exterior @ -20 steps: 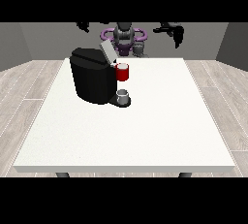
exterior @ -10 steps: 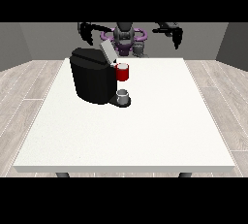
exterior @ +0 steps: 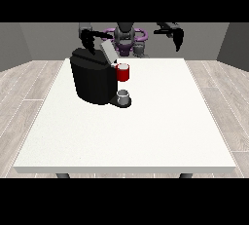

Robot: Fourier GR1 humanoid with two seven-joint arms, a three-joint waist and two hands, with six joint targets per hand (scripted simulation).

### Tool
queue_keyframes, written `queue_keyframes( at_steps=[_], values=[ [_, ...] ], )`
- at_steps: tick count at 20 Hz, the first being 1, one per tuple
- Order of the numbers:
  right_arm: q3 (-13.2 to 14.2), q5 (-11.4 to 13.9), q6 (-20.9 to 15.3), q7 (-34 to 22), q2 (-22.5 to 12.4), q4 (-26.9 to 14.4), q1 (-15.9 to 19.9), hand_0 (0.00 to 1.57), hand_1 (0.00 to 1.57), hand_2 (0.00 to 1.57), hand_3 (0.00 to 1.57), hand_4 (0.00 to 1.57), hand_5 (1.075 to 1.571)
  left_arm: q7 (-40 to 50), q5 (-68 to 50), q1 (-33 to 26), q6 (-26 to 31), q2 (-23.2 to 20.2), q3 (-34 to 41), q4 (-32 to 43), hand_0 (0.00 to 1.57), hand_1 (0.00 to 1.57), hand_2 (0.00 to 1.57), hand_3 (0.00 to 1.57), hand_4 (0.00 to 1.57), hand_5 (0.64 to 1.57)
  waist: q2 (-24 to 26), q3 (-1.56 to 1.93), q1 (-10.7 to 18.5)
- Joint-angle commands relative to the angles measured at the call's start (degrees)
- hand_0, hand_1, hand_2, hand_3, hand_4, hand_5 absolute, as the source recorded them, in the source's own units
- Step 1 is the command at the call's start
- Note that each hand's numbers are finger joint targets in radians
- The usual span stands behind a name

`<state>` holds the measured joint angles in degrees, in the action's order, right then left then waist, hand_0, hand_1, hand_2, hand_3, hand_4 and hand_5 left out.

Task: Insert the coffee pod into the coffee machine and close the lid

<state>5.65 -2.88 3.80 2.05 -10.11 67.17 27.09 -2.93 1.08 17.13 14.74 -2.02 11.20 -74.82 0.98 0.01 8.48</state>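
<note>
A black coffee machine [exterior: 92, 80] stands on the white table [exterior: 146, 131] at the left of centre. Its grey lid [exterior: 108, 52] is tilted up and open. A red holder [exterior: 123, 72] juts from the machine's front, and a small grey cup [exterior: 124, 94] sits below it on the machine's base. The hand at the view's left [exterior: 88, 40] hangs above the machine's back, near the lid, fingers pointing down. The hand at the view's right [exterior: 178, 38] hovers over the table's far right edge, fingers hanging down, holding nothing.
The robot's torso [exterior: 126, 39] stands behind the table's far edge. Wooden floor surrounds the table on all sides. The table's near half carries nothing.
Both arms have come forward and down from beside the torso. The hand at the view's left has moved over the machine's top. The hand at the view's right has lowered a little.
</note>
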Motion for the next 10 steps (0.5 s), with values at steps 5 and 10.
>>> queue_keyframes(
  at_steps=[5, 10],
  values=[
    [-1.3, 2.7, -0.3, 1.4, 1.1, -4.6, 6.7, 0.00, 0.00, 0.00, 0.00, 0.00, 1.571, -0.7, -1.3, -1.3, -1.9, -1.0, -1.0, -3.4, 0.00, 0.00, 0.00, 0.00, 0.00, 1.571, -3.4, -0.01, -1.5],
    [-2.2, 3.7, -1.5, -1.5, 2.4, -4.8, 8.5, 0.00, 0.00, 0.00, 0.00, 0.04, 1.571, -0.4, -3.1, -1.4, -1.6, -3.6, 1.0, -3.1, 0.00, 0.00, 0.00, 0.00, 0.00, 1.571, -2.6, -0.01, -2.0]
  ],
)
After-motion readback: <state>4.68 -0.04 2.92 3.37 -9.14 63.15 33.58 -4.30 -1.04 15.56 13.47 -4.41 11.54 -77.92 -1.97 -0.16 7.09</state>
